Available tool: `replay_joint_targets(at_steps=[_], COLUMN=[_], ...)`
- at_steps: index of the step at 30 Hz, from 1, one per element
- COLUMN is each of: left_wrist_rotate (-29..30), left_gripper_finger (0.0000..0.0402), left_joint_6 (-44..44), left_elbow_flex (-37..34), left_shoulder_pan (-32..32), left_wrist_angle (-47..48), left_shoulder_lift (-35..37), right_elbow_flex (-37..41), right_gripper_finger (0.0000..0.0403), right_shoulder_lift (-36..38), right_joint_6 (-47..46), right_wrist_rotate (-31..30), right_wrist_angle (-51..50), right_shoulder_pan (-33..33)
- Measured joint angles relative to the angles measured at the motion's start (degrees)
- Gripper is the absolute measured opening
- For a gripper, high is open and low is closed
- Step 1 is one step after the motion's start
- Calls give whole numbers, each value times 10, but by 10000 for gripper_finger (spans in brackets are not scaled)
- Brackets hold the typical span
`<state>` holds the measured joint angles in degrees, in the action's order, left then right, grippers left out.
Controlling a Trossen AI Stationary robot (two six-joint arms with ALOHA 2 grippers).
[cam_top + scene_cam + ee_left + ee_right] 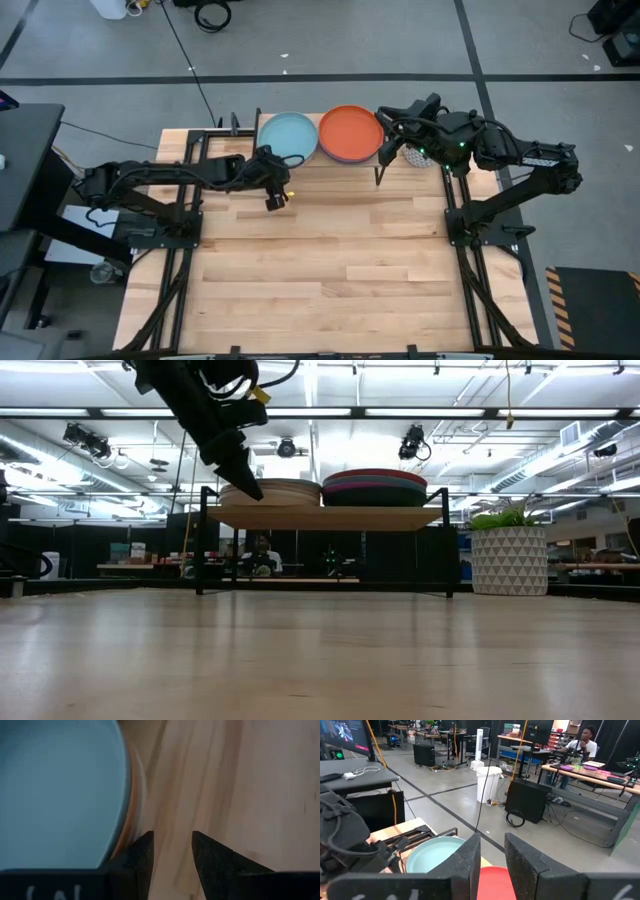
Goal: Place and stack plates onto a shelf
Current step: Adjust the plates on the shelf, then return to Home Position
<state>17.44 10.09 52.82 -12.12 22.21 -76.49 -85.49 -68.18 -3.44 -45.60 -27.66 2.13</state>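
Overhead, the left gripper (pixel 276 197) is hovering above the slatted tabletop (pixel 320 260) just in front of the shelf (pixel 325 517), fingers slightly parted and grasping nothing. Behind it, two plate stacks are sitting side by side on the shelf, topped by the light blue plate (pixel 288 137) and the orange plate (pixel 351 132). Farther right, the right gripper (pixel 379 172) is hanging beside the orange-topped stack, narrowly parted and empty, near a potted plant (pixel 508 550).

Both claws (pixel 276 199) (pixel 379 180) seemingly slightly parted
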Motion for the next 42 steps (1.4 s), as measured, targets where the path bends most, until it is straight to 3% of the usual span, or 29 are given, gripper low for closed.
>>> replay_joint_targets(at_steps=[12,16,19,22,27,36,42], left_wrist_rotate=[-10,-45,-94,-134,-140,-148,-164], left_gripper_finger=[141,141,138,120,78,29,8], left_joint_6=[-5,-22,-67,-99,-174,-252,-317], left_elbow_flex=[0,0,-1,-38,-123,-170,-244], left_shoulder_pan=[-36,-30,-25,-20,-6,28,28], left_wrist_angle=[-10,-8,-16,-78,-148,-168,-209], left_shoulder_lift=[0,9,42,88,157,262,339], right_elbow_flex=[0,0,6,52,164,354,463], right_gripper_finger=[94,94,91,83,63,39,30], right_shoulder_lift=[0,7,38,75,131,238,301], right_joint_6=[0,-10,-75,-97,-128,-174,-220], right_wrist_rotate=[0,6,49,64,66,84,99], right_wrist_angle=[2,-19,-70,-78,-42,69,103], right_shoulder_pan=[0,0,-9,-16,-12,-13,-12])
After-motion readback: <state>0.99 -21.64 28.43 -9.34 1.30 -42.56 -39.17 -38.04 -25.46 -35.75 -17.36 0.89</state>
